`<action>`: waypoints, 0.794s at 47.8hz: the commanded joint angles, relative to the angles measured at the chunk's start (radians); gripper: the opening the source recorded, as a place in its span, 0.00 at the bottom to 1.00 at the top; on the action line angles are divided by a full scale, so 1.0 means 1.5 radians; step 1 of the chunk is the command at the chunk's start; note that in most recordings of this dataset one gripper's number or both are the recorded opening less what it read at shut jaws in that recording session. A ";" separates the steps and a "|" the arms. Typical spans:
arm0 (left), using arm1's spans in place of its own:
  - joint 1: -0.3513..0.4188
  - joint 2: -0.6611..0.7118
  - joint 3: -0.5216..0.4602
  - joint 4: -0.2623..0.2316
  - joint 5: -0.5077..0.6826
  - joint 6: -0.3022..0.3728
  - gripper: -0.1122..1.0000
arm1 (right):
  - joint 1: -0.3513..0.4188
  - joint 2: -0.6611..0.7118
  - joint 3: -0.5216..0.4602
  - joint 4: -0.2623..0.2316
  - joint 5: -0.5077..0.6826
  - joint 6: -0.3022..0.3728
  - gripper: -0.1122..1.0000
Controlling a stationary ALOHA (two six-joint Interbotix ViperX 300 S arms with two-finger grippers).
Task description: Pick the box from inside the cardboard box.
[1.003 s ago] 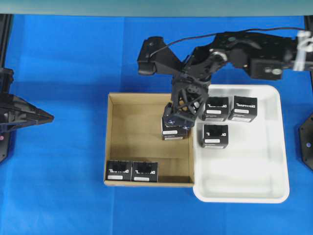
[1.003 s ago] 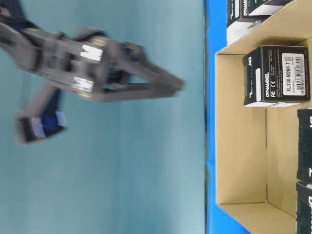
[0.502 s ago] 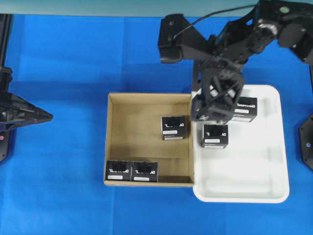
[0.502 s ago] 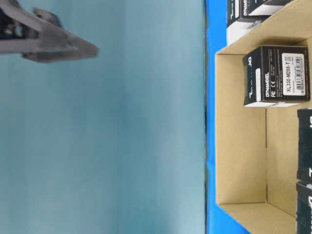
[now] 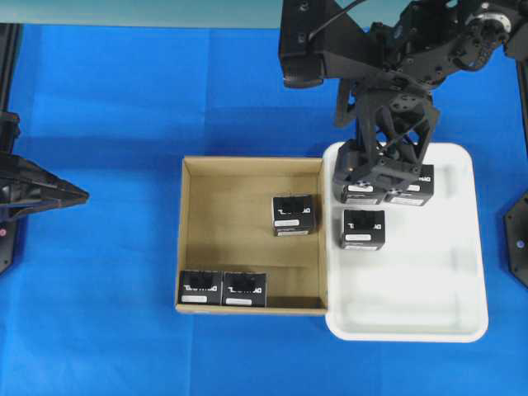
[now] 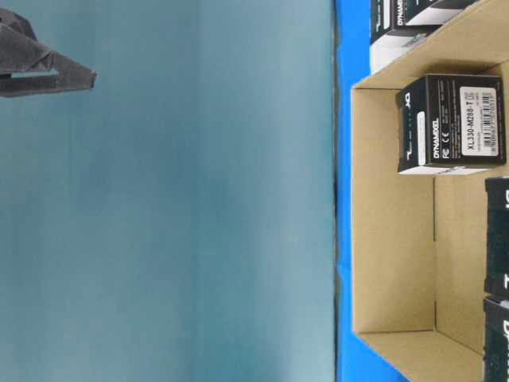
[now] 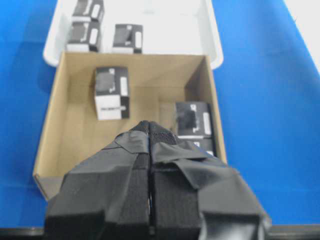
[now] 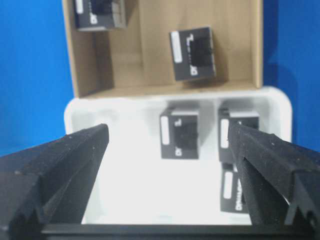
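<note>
The cardboard box (image 5: pixel 183 239) holds three black boxes: one (image 5: pixel 293 214) near its right wall and two (image 5: pixel 199 288) (image 5: pixel 244 289) against the front wall. My right gripper (image 5: pixel 379 181) hangs open and empty above the back left of the white tray, over two black boxes there. In the right wrist view its wide-apart fingers (image 8: pixel 75 165) frame the tray, with the cardboard box (image 8: pixel 252 45) beyond. My left gripper (image 5: pixel 81 196) is shut and empty at the far left. It points at the cardboard box (image 7: pixel 50 110) in the left wrist view.
The white tray (image 5: pixel 477 247) touches the carton's right wall. It holds three black boxes, one (image 5: pixel 363 228) in plain view and two partly under my right gripper. Blue cloth covers the table. The table-level view shows the nearest carton box (image 6: pixel 449 123).
My right gripper has risen from over the box near the carton's right wall and swung right and back over the tray, still open and empty. That box stays put. The left arm is still.
</note>
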 commanded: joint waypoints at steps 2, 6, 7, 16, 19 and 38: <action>-0.002 0.003 -0.018 0.002 -0.003 -0.001 0.04 | 0.006 0.002 0.001 -0.027 -0.003 -0.001 0.99; -0.002 0.003 -0.018 0.001 -0.003 -0.001 0.04 | 0.020 0.016 0.025 -0.074 -0.008 -0.004 0.99; -0.001 0.003 -0.018 0.002 -0.002 -0.001 0.04 | 0.022 0.019 0.031 -0.082 -0.009 -0.004 0.99; -0.002 0.003 -0.018 0.001 -0.003 -0.001 0.04 | 0.037 0.061 0.090 -0.102 -0.060 -0.010 0.99; -0.002 0.002 -0.017 0.002 -0.002 -0.001 0.04 | 0.042 0.073 0.109 -0.102 -0.086 -0.011 0.99; -0.002 0.003 -0.017 0.002 -0.002 -0.001 0.04 | 0.067 0.138 0.187 -0.102 -0.271 -0.020 0.99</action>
